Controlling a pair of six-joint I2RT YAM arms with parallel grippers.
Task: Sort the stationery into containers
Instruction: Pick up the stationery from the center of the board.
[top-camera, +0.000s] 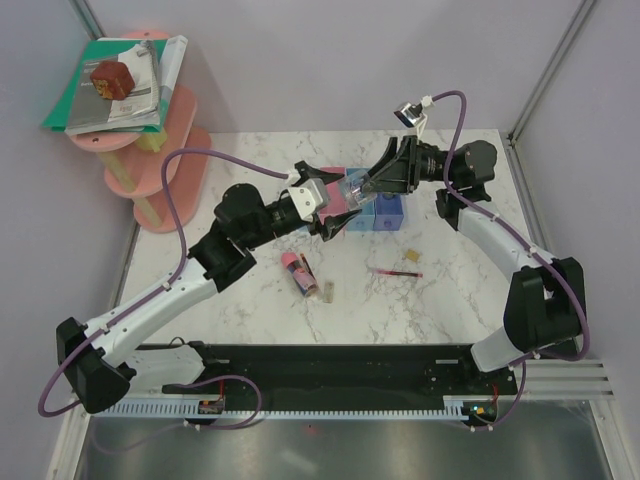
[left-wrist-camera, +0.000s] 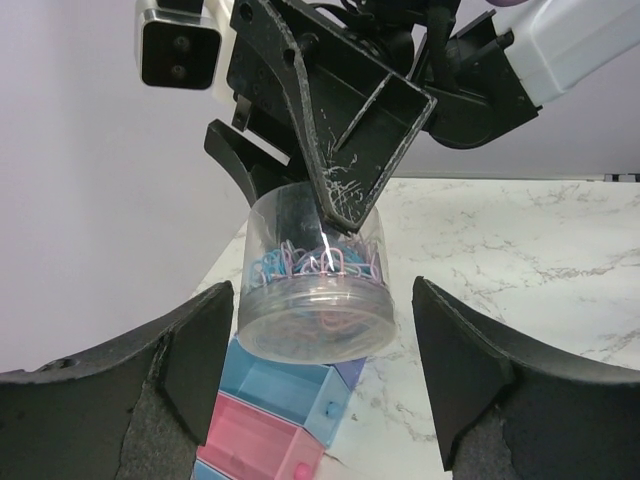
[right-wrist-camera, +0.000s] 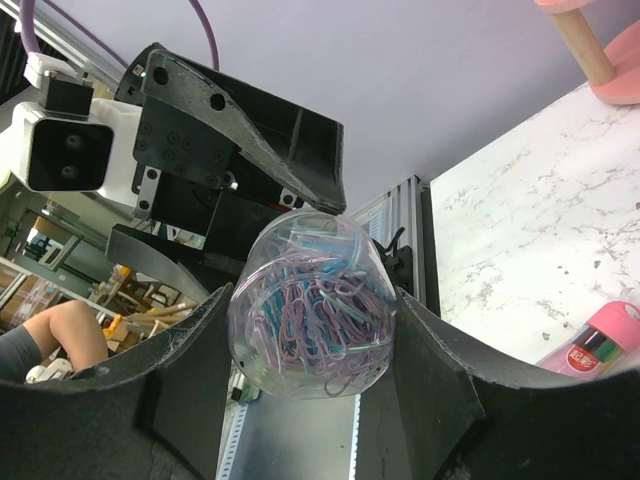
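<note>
While the right pincer (right-wrist-camera: 310, 345) clamped the clip jar (left-wrist-camera: 315, 290), the left pincer (left-wrist-camera: 320, 345) gaped.
Best lowered level into the trays (left-wrist-camera: 280, 388) beneath.

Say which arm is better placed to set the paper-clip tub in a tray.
Right, likely: the right hand grips the clear paper-clip tub above the tray row; the left hand is open, not touching it.

Pink tiered shelf (top-camera: 180, 170) at the marble table's (top-camera: 450, 305) far-left corner, books (top-camera: 130, 105) and a brown block (top-camera: 112, 78) stacked on top
</note>
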